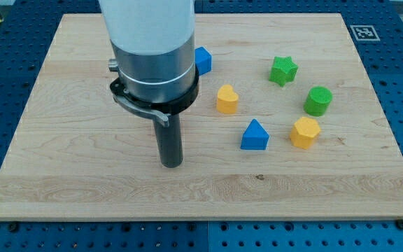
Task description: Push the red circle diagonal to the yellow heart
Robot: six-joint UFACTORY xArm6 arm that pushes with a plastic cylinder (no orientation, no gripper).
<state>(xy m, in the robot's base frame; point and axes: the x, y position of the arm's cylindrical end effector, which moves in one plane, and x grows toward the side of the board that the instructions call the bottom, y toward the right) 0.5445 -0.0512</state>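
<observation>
Surroundings: blue perforated bench around the table (61,182), a pale wooden board filling most of the view; black-and-white marker tag (362,32) at the view's top right corner.
Arm: wide white and grey cylinder (152,49) coming down from the view's top, left of centre, hiding part of the board behind it.
Hand: none fitted, only a straight dark rod, so nothing open, nothing shut, nothing held.
My tip (171,165): resting on bare wood at the view's lower left of the blocks, well apart from all of them.
Yellow hexagon (304,132): right side, just below the green cylinder (318,101).
Blue triangle (255,135): left of the yellow hexagon, near it.
Green star (283,71): toward the view's top right.
Yellow heart (227,99): near centre, up and left of the blue triangle.
Blue block (202,60): partly hidden behind the arm, shape unclear.
Red circle: nowhere visible; position cannot be told.
</observation>
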